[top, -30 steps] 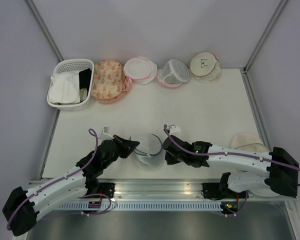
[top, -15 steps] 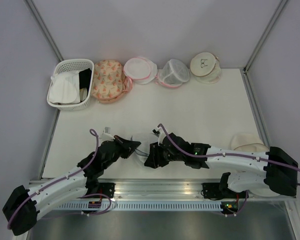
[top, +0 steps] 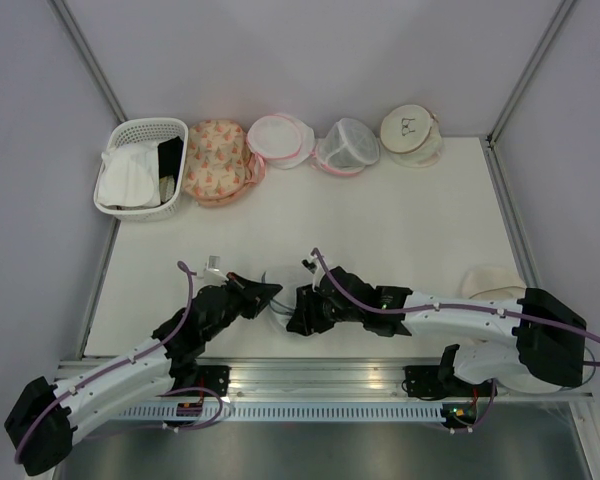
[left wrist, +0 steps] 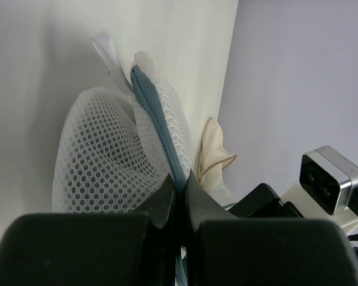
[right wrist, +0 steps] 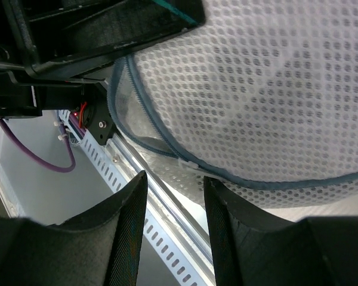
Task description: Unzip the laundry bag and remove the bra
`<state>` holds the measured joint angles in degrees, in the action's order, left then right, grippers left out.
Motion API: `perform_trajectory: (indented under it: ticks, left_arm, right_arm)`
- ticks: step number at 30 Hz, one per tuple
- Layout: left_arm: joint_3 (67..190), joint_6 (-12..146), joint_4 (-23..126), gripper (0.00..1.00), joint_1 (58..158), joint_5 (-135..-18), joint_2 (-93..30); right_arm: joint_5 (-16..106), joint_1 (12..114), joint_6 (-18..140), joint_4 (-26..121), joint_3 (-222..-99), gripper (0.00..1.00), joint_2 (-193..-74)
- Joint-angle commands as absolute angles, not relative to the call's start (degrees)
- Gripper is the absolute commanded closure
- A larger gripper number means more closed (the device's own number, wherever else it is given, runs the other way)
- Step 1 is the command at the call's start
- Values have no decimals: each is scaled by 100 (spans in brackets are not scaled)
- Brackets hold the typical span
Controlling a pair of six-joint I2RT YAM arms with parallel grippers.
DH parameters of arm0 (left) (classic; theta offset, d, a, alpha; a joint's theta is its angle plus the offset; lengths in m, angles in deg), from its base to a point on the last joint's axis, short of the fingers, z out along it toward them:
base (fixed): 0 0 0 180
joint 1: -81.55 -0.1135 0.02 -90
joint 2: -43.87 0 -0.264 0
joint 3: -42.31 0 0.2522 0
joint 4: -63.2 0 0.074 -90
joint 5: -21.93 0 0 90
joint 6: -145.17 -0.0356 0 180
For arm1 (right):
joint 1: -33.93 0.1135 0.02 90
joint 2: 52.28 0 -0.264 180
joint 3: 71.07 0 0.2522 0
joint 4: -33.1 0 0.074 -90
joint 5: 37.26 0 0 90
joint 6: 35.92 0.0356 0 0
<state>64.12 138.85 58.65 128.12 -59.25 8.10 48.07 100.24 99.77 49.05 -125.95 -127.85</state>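
Observation:
The laundry bag (top: 283, 308), white mesh with a grey-blue zipper rim, lies near the front edge between my two grippers and is mostly covered by them. My left gripper (top: 271, 292) is shut on the bag's zipper rim (left wrist: 158, 128), with the mesh (left wrist: 101, 155) bulging to its left. My right gripper (top: 297, 319) is open, its fingers (right wrist: 128, 220) just below the bag (right wrist: 268, 89), near the small white zipper pull (right wrist: 188, 164). The bra is not visible.
A white basket (top: 140, 168) with cloths, a floral pink bag (top: 218, 160), two pink-trimmed mesh bags (top: 280, 140) (top: 346, 147) and a cream bag (top: 412, 133) line the back. A cream bag (top: 495, 283) lies at the right. The metal rail (top: 310, 378) runs along the front.
My right gripper has moved left up to the laundry bag and now covers most of it. The left gripper has kept its hold and hardly moved.

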Motion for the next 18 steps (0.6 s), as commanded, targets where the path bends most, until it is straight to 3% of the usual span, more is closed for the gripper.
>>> perform_trajectory:
  ticks: [1,18]
  left_arm:
    - [6371,13718,6157,98,12787,-6025,880]
    - [6371,13761,6411,98,12787,-6227,687]
  right_arm:
    - [4993,9898,10039,4730,-12412,52,-12479]
    - [4097,9405,10119,3351,-12077,53,-12434]
